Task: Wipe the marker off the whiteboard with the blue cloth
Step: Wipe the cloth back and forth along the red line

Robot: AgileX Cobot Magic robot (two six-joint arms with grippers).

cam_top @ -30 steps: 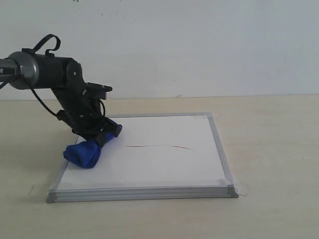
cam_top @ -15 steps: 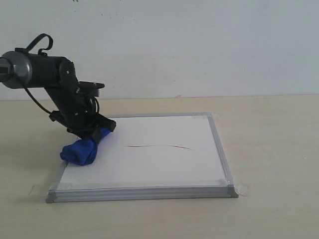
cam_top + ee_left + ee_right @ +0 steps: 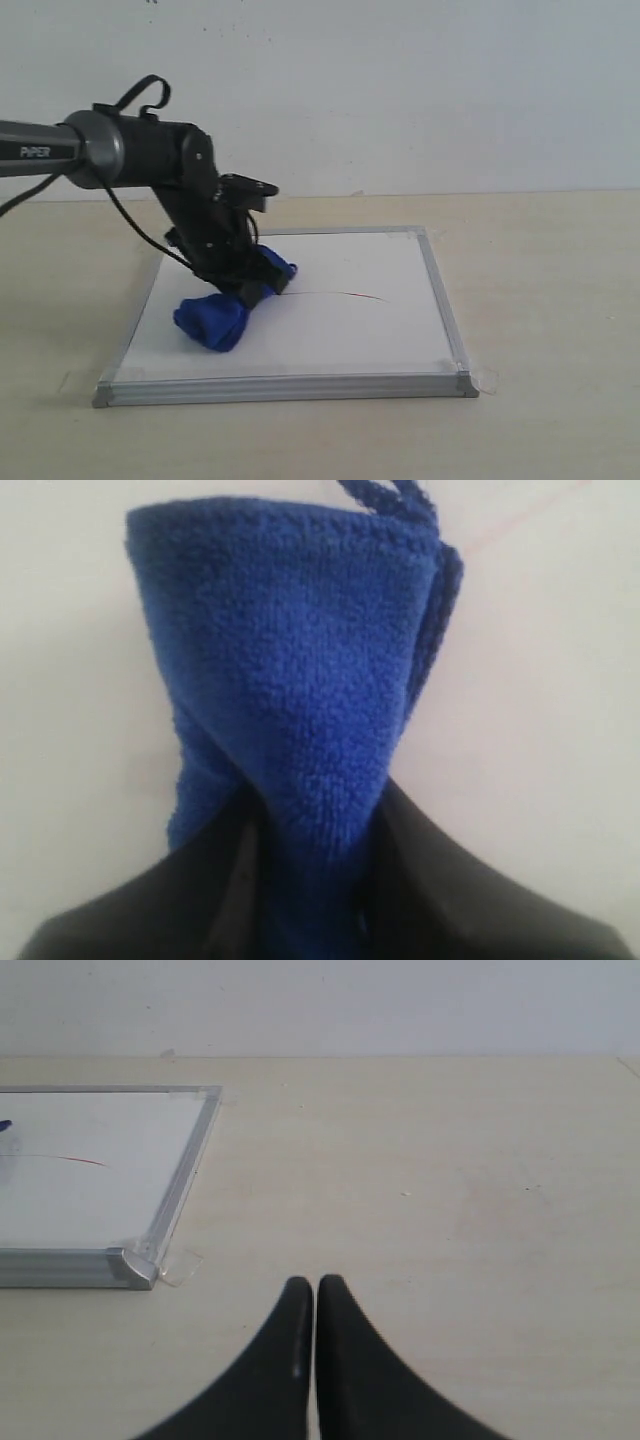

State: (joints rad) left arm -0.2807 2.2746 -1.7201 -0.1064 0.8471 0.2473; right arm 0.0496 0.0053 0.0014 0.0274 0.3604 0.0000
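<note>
**Left pincer clamps the blue cloth at the marker line's left end**

The left pincer [image 3: 257,288] is closed on the blue cloth [image 3: 212,320], its black fingers [image 3: 430,880] pinching the bundle at a narrow waist. Most of the cloth bulges out to the near left of the pincer and rests on the whiteboard [image 3: 340,340]. A smaller tuft pokes out on the far right side of the grip. The cloth lies on the left half of the board, inside the metal frame.

The marker [image 3: 340,294] is a thin dark red line. It runs rightward from just beside the pincer and the cloth's tuft to a spot right of the board's middle. Whether the cloth touches the line's left end cannot be told.

The black arm [image 3: 150,155] comes in from the left and slopes down to the board.

The right pincer [image 3: 315,1305] is well apart from the cloth, to the right of the whiteboard's corner cap [image 3: 135,1265]. It hangs over the bare desk [image 3: 450,1160], its two fingers pressed together with nothing between them.
</note>
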